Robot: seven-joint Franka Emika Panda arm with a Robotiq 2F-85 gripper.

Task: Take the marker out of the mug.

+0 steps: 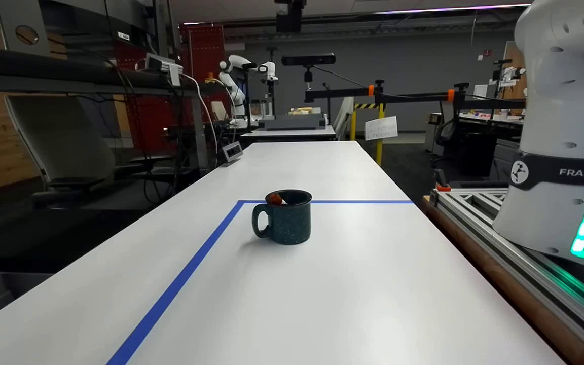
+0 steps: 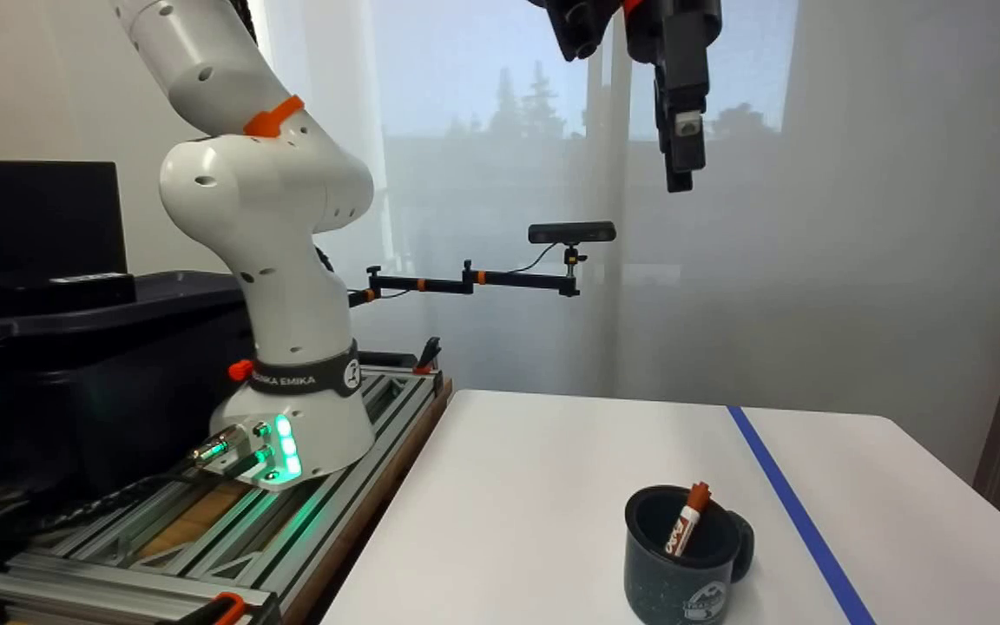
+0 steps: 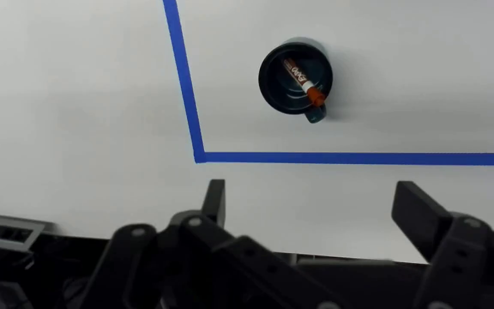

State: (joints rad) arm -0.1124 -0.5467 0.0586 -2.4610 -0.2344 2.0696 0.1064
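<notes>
Close by in the wrist view, the gripper has its jaws spread wide apart, with white worktop showing between them. Past the jaws, a strip of blue tape runs across the worktop and turns a corner. Inside that corner, near the tape yet apart from it, the dark teal mug stands upright, its handle on the side toward the jaws. The marker sits in the mug at a slant: its lettered barrel reaches down inside, while its reddish-orange cap leans up by the rim on the handle side. In an exterior view the gripper hangs high up, well apart from the mug. Farther off, in both exterior views, the base of the white arm stands on a metal frame beside the worktop, its lights glowing green. In an exterior view, a black camera tops the end of a jointed bracket, and a pale curtain hangs behind it. Deep in the room, in an exterior view, another white robot arm stands with a grey wall beyond it.
</notes>
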